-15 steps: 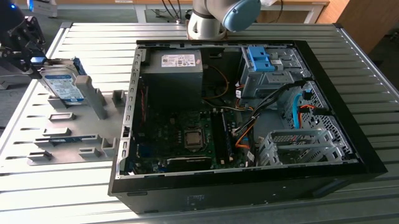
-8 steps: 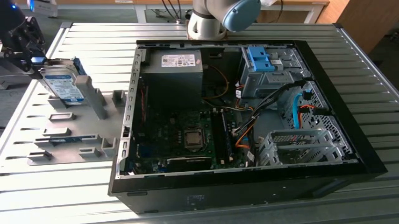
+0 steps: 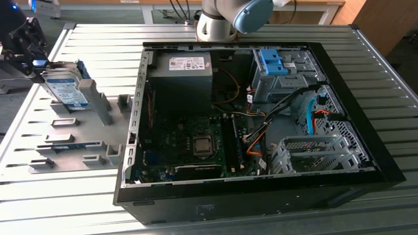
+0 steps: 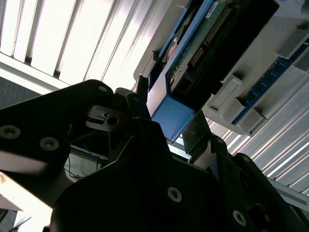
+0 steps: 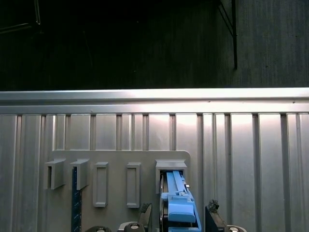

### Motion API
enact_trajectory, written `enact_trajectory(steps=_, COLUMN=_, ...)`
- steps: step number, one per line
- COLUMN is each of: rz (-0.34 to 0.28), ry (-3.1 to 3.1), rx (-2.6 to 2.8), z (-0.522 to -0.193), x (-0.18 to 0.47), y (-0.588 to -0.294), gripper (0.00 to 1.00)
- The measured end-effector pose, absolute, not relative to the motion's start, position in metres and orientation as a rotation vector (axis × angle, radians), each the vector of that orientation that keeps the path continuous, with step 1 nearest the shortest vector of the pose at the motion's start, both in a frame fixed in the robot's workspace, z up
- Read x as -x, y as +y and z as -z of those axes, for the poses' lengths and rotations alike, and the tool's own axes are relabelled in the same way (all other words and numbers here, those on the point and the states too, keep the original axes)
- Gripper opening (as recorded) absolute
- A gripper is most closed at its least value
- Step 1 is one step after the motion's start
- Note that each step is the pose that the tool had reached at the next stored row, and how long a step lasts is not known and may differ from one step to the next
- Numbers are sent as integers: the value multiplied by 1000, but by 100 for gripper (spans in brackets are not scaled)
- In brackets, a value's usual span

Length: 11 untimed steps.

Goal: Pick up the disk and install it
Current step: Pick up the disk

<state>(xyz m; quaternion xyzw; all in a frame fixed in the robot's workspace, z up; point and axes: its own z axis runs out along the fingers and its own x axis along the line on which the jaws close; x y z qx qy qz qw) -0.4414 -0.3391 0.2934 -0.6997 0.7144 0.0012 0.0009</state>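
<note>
The disk stands on edge in a slot of the grey holder rack, at the exterior view's left. It is silver with a white-and-blue label and a blue rail frame. My gripper hangs over its upper end. In the first wrist view the disk shows edge-on, with one finger and the other finger on either side and a small gap at each. In the second wrist view the disk's blue end lies between the two fingers. The gripper is open around the disk.
An open computer case lies on the slatted metal table, with a drive cage and a blue bracket at its far corner. The arm's base stands behind the case. The rack has further slots, one holding a thin blue part.
</note>
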Motion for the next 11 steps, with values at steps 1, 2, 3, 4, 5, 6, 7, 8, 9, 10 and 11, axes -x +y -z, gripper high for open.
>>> enact_trajectory(steps=1, rz=-4, ry=2243, rx=2197, z=-293, x=441, y=-339, gripper=55)
enact_trajectory(steps=2, rz=-4, ry=2243, rx=2197, z=-293, x=441, y=-339, gripper=55)
enact_trajectory(steps=3, rz=-4, ry=2243, rx=2197, z=-293, x=441, y=-339, gripper=53)
enact_trajectory(steps=4, rz=-4, ry=2243, rx=2197, z=-293, x=441, y=-339, gripper=53)
enact_trajectory(steps=5, rz=-3, ry=2243, rx=2197, z=-293, x=441, y=-339, gripper=46)
enact_trajectory(steps=6, rz=-3, ry=2243, rx=2197, z=-293, x=441, y=-339, gripper=46)
enact_trajectory(steps=7, rz=-3, ry=2243, rx=2196, z=-293, x=441, y=-339, gripper=46)
enact_trajectory(steps=8, rz=-2, ry=2242, rx=2196, z=-293, x=441, y=-339, gripper=46)
enact_trajectory(steps=9, rz=-1, ry=2242, rx=2196, z=-292, x=441, y=-339, gripper=46)
enact_trajectory(steps=10, rz=1, ry=2241, rx=2195, z=-292, x=441, y=-339, gripper=46)
enact_trajectory(steps=11, rz=4, ry=2239, rx=2193, z=-291, x=441, y=-339, gripper=46)
